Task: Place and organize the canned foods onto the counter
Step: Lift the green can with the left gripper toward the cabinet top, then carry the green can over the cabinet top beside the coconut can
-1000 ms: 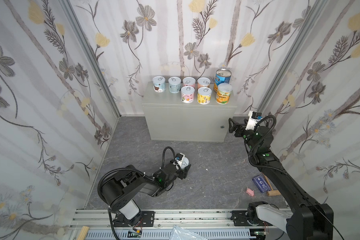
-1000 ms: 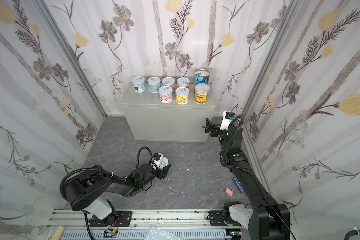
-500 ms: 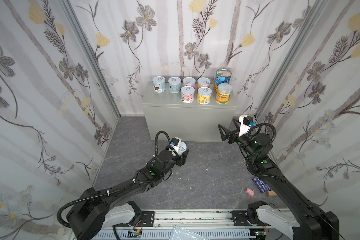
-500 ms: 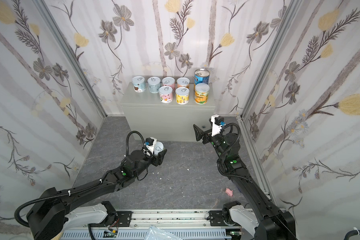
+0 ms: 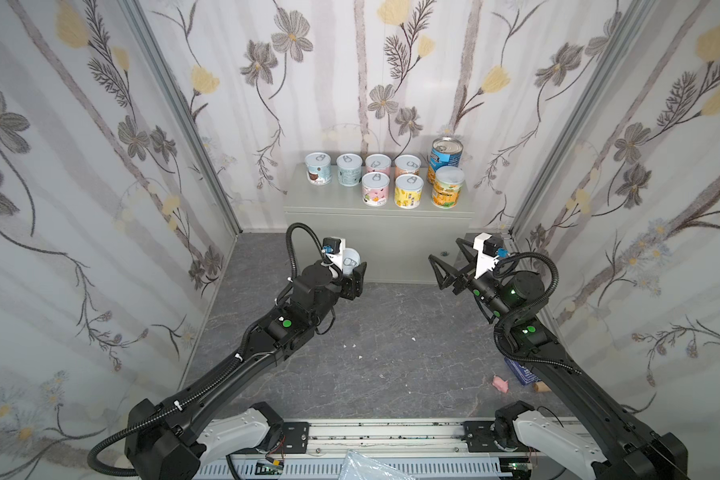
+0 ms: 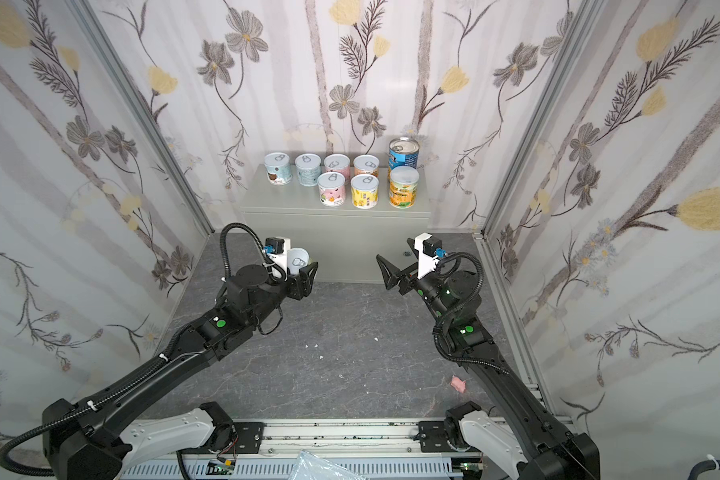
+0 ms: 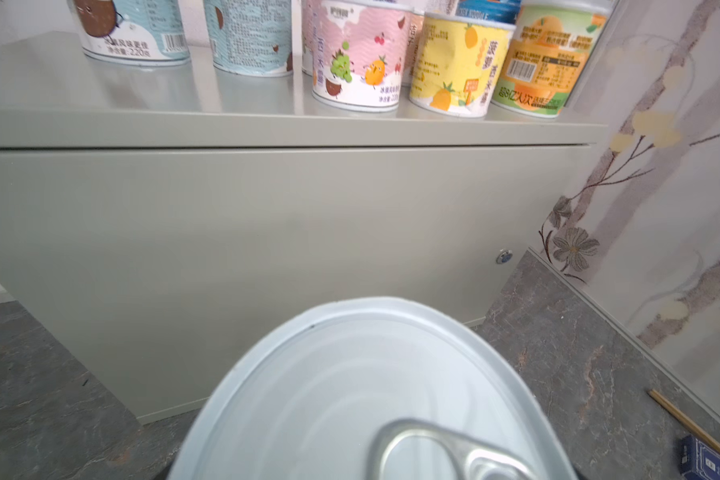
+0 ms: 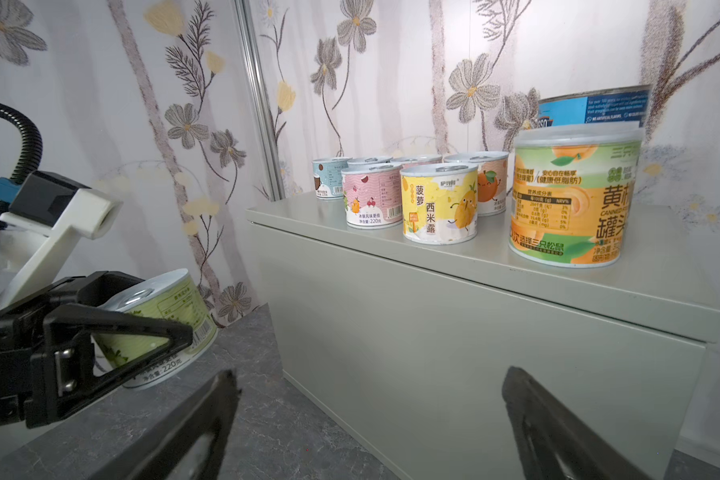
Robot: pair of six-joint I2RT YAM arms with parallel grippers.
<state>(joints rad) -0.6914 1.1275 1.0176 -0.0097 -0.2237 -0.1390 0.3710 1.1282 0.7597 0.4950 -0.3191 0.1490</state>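
Scene: 2 robot arms face a grey metal desk (image 5: 341,201) at upper centre of the frame, with flowered walls all round.
Done: 8 of the 9 cans stand on the desk. The back row is 4 short pastel cans and the tall blue-labelled can (image 5: 445,154). The front row is the pink-labelled can (image 5: 376,190), the yellow-labelled can (image 5: 408,192) and the orange-yellow can (image 5: 448,188).
In hand: the left gripper (image 5: 352,272) has its fingers clenched on the 9th, a green-labelled can (image 8: 179,309). It is held tilted before the desk's door, left of centre, and appears to be off the floor.
Idle: the right gripper (image 5: 444,250) hangs right of centre with its fingers spread wide, grasping nothing.
Left to do: apparently only this last can. The bare left end of the front row, beside the pink-labelled can, looks like the natural gap.
Since 1 second ago: the left arm has stretched from low over mid-floor up towards the desk, carrying the can. The right gripper has stayed near the desk's right front corner. The 8 cans on top have not moved.
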